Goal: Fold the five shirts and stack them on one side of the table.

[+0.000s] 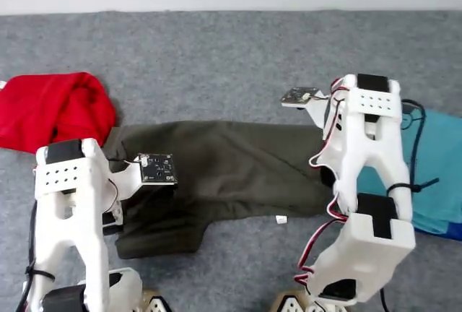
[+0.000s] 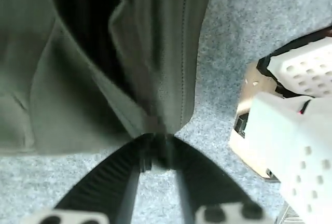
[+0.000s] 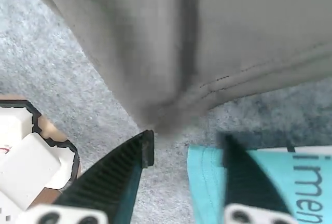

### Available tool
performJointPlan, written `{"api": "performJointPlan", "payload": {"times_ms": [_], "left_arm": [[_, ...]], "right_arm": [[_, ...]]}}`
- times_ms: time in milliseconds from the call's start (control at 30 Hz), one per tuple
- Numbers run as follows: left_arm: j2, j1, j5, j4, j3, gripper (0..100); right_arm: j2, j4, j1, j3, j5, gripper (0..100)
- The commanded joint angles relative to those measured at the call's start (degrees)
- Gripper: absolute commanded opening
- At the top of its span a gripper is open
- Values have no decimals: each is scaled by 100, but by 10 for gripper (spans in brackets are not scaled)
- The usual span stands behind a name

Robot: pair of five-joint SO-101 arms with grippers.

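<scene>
Far left of the grey table [image 1: 216, 52], toward the back, we had a red shirt [image 1: 54, 113] lying in a crumpled heap. The left arm stood at the near edge just in front of it. From its wrist camera we could see the left gripper [image 2: 155, 154] with its jaws pinched right together on a corner of the olive shirt [image 1: 238, 171], the cloth bunched up into the tips.

That olive shirt was the big thing in the middle. It was spread across the table between the two arms, rumpled rather than neat, with one sleeve sticking out toward the near edge on the left side. A little white tag [image 1: 281, 219] lay on the table just off its near edge.

Over on the right, the right gripper [image 3: 187, 146] had its jaws clearly apart, and as far as we could tell nothing was clamped in them. The olive shirt's edge hung, a bit blurry, just past the fingertips. One finger sat over the teal shirt [image 3: 259, 182], which lay flat at the right edge of the table, just beside the olive one with a thin strip of grey showing between them.
</scene>
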Motion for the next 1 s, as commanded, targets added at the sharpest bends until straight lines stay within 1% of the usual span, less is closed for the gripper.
{"api": "performJointPlan", "payload": {"times_ms": [0,133,267,333,400,500,600,633,700,767,967], "left_arm": [[-229,-53,193,158,-163,139],[-229,-62,290,158,-602,141],[-229,-62,290,158,-936,140],[-220,-18,308,149,-1165,128],[-176,132,642,0,-1270,92],[-167,484,1538,-738,-998,24],[-167,765,2382,-1846,-479,14],[-167,844,2699,-2251,-286,14],[-167,1011,3218,-3024,110,14],[-158,1204,3499,-3508,470,14],[-158,1960,3525,-3956,1455,14]], "right_arm": [[-321,233,127,-79,35,284],[-330,233,163,-79,26,284],[-338,233,48,-167,9,284],[-295,189,-57,-378,-255,284],[-242,84,-233,-598,-695,260],[-84,-84,-514,-774,-1204,143],[66,-110,-716,-853,-1486,19],[75,-101,-734,-853,-1530,4],[101,-84,-725,-853,-1618,22],[101,-84,-690,-853,-1670,14],[101,-57,-479,-853,-1741,11]]}}
